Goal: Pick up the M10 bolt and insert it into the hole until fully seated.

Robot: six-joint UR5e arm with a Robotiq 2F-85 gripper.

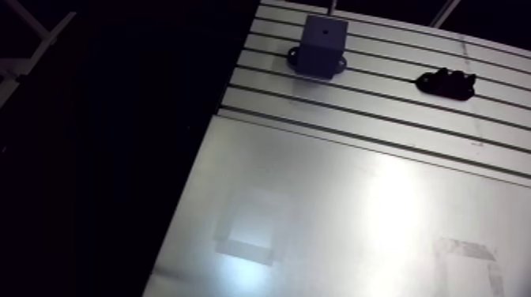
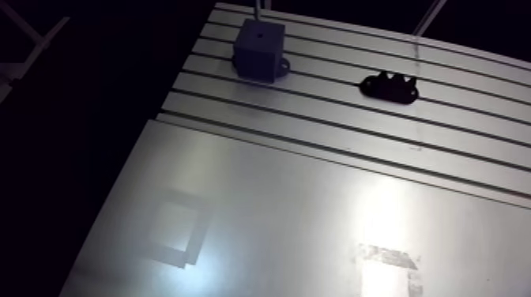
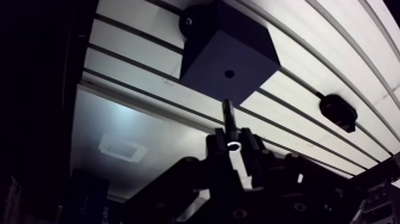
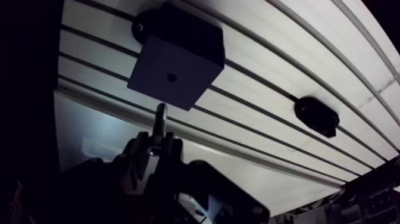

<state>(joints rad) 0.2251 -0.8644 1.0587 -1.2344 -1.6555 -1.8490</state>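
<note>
Wrist view: a dark bolt [image 3: 228, 114] is held in the gripper [image 3: 234, 146]. The two fingers are closed tight on what seems to be the head end, w/ the shank sticking out ahead, clear of the surface [image 3: 143, 53]. At 12 o'clock from the bolt tip, a dark box-shaped block [image 3: 238, 47] is seen on the slotted surface, w/ a small round hole [image 3: 229, 74] in the middle of its upper face. The tip is near the hole but not in it; a gap is seen btwn them. The shank looks approx. lined up, though the exact offset cannot be told.

The hole is the only receptacle shown. It looks dark and empty, w/ nothing seated in it.

Arm view: a small black part [image 1: 446, 83] lies btwn 3 and 4 o'clock from the block, well apart, and is judged not to be involved.

Handling, as judged: the bolt is probably steel, so stiff, light for this gripper, and smooth enough to slip or tilt if gripped on the threads. A hold at the head end is judged best, so the shank is free to enter. Neither piece will give, so a skewed entry could jam.
</note>
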